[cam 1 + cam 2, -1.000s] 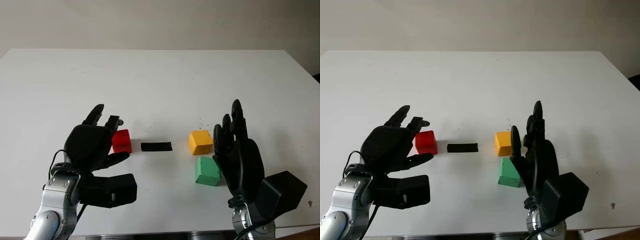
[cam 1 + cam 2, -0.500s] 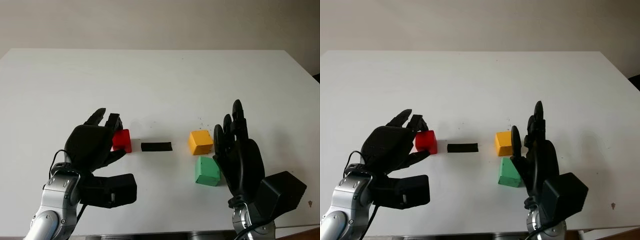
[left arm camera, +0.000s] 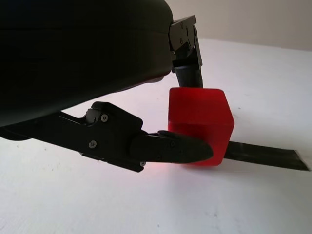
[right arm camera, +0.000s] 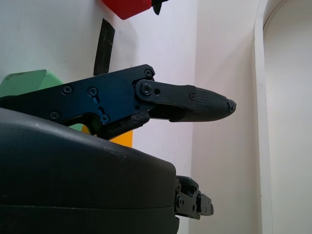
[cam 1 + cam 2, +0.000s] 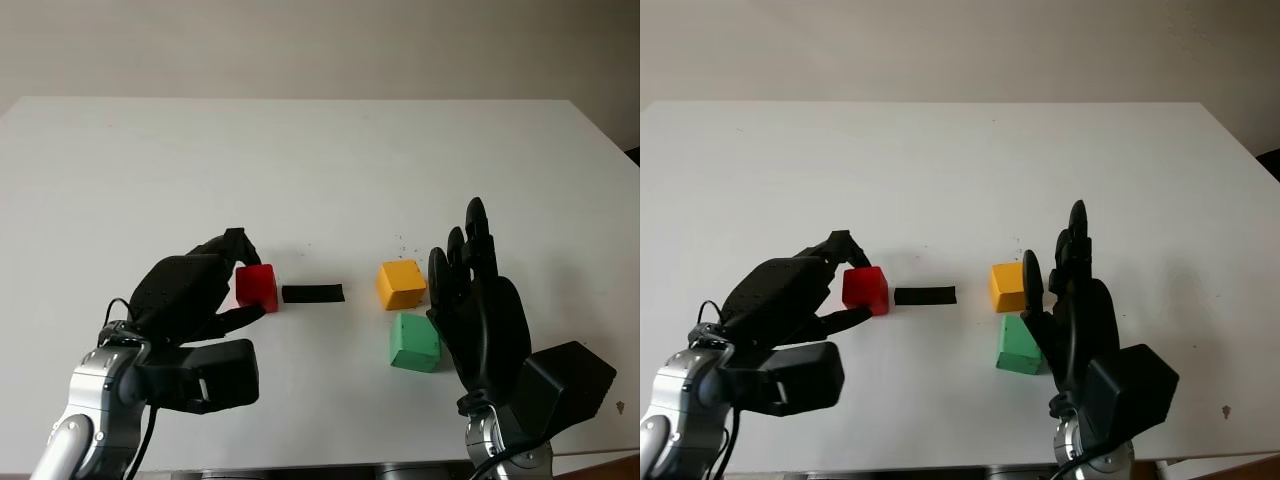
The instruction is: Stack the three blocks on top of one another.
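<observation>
The red block (image 5: 256, 287) sits on the white table, left of a black strip. My left hand (image 5: 248, 278) is curled around it, one finger over its far top edge and the thumb (image 3: 180, 147) against its near side. The yellow block (image 5: 401, 284) stands right of the strip, and the green block (image 5: 413, 342) lies just in front of it, tilted a little. My right hand (image 5: 455, 240) is open, held upright close to the right of the green and yellow blocks, touching neither.
A short black strip (image 5: 313, 293) lies flat between the red and yellow blocks. The white table (image 5: 320, 160) stretches wide and bare behind the blocks. Its front edge runs close under both forearms.
My left hand has closed its fingers around the red block, and the block has shifted slightly right toward the black strip. The right hand has not moved.
</observation>
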